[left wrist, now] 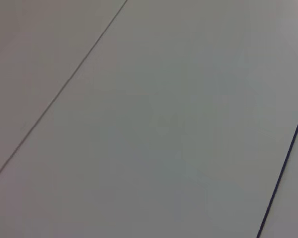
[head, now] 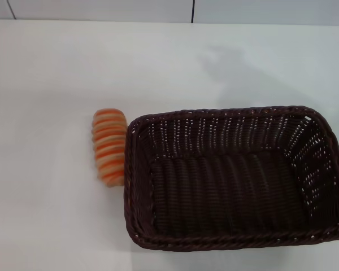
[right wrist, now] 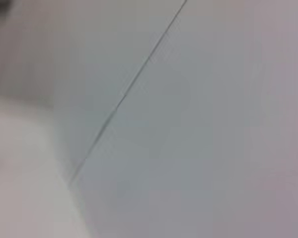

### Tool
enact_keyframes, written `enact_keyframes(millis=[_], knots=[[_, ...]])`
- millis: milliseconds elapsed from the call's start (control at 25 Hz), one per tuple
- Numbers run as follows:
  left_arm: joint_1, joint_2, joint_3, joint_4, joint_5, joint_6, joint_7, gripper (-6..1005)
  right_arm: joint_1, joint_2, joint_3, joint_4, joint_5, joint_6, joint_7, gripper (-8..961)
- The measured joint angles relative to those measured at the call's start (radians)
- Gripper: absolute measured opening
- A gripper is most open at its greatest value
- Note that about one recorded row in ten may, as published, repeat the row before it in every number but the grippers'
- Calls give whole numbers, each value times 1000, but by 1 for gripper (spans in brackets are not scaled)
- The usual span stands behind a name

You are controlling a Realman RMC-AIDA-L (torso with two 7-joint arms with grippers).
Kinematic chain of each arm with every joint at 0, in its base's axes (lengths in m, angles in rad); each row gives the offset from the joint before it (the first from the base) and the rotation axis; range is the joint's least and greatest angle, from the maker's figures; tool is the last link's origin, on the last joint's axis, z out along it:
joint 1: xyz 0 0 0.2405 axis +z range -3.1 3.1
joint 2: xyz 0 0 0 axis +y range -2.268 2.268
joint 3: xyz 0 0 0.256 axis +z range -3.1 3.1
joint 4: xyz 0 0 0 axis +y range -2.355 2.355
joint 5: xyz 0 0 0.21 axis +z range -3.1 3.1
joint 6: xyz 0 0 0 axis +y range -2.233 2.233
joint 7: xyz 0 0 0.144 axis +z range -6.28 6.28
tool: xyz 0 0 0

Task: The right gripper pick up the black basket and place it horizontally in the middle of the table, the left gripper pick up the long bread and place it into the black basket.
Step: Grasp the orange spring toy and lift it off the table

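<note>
Just long bread [head: 109, 146] against black basket [head: 237, 178]

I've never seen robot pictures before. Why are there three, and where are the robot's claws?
The robot has two arms, each ending in a claw. One picture comes from a camera on its head, looking down at a white table. There lies a black basket, empty, with a stripy long bread close beside it on the robot's left. The other two pictures come from cameras on its wrists; they show only plain pale surfaces with thin lines. No claw appears anywhere, so nothing is held.
</note>
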Motion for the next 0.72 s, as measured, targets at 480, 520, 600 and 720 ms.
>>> enact_keyframes(millis=[480, 520, 600, 720], knots=[[92, 5, 101, -54, 33, 88, -117, 833, -464, 1, -505, 268, 362, -1462, -449, 325], [103, 6, 127, -69, 36, 90, -117, 833, -454, 0, -554, 349, 360, -1645, -440, 325], [109, 7, 146, -77, 36, 91, -115, 833, -447, 0, -576, 389, 359, -1737, -428, 326], [114, 19, 198, -84, 36, 85, -108, 833, -405, 1, -688, 613, 358, -2182, -326, 326]])
